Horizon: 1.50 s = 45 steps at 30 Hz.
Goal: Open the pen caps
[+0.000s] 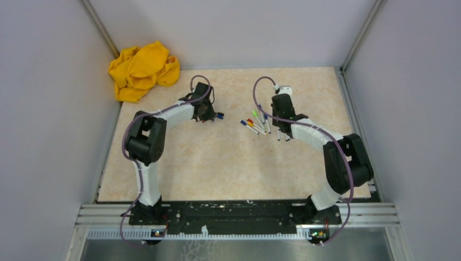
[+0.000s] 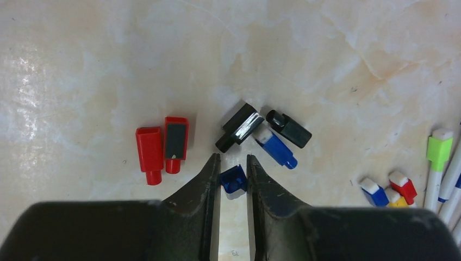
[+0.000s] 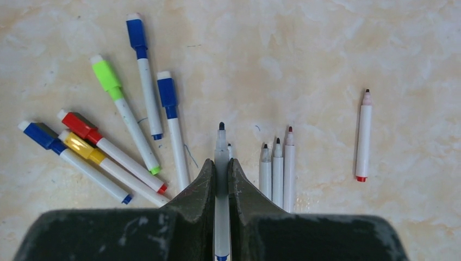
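Observation:
In the left wrist view my left gripper (image 2: 232, 175) is shut on a small blue pen cap (image 2: 234, 179), just above the table. Loose caps lie past the fingertips: two red caps (image 2: 149, 152), two black ones (image 2: 239, 128) and a blue one (image 2: 274, 147). My right gripper (image 3: 220, 166) is shut on an uncapped white pen barrel (image 3: 221, 147) with a dark tip. Several capped pens fan out to its left, with blue (image 3: 136, 32), green (image 3: 106, 73), red (image 3: 76, 122) and yellow (image 3: 79, 144) caps. In the top view the left gripper (image 1: 212, 115) and the right gripper (image 1: 273, 120) sit mid-table.
Three uncapped pens (image 3: 277, 168) lie side by side just right of the right gripper, and another one (image 3: 363, 136) lies farther right. A yellow cloth (image 1: 142, 69) is bunched at the far left corner. Grey walls close in the table's left, back and right sides.

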Available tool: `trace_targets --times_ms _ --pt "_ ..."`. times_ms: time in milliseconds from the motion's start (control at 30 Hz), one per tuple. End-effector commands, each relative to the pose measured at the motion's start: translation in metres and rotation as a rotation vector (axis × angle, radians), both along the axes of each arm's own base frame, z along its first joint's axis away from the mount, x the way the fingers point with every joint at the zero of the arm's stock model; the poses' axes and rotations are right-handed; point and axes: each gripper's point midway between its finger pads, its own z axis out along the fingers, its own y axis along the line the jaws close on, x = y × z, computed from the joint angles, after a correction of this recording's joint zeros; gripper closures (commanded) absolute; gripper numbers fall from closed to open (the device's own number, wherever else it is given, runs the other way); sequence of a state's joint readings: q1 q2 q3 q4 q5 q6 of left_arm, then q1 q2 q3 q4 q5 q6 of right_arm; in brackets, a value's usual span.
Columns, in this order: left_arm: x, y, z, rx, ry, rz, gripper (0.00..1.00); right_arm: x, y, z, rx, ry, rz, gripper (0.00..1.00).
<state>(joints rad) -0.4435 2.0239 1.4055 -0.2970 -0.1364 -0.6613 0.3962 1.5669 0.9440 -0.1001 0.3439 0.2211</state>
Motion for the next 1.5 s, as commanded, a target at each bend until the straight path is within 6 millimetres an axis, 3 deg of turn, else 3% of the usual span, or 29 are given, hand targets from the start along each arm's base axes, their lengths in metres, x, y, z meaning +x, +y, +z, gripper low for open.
trace_targets --times_ms 0,467,767,933,1367,1467 --pt "-0.006 0.006 0.001 0.038 0.005 0.006 0.96 0.004 -0.016 -0.006 -0.011 0.011 -0.071 1.00" --pt "-0.011 0.010 -0.006 0.040 0.018 0.019 0.78 -0.006 -0.027 -0.040 -0.062 0.105 -0.094 1.00" --pt "-0.013 0.010 -0.007 0.034 0.022 0.021 0.60 -0.010 -0.030 -0.052 -0.076 0.139 -0.107 0.92" --pt "-0.014 0.010 -0.006 0.033 0.021 0.023 0.58 -0.012 -0.033 -0.055 -0.076 0.150 -0.113 0.89" --pt "-0.008 0.008 0.026 -0.002 -0.048 0.038 0.56 -0.013 -0.034 -0.058 -0.080 0.169 -0.113 0.75" --pt "-0.008 0.008 0.034 -0.010 -0.066 0.043 0.52 -0.010 -0.032 -0.049 -0.073 0.132 -0.103 0.74"
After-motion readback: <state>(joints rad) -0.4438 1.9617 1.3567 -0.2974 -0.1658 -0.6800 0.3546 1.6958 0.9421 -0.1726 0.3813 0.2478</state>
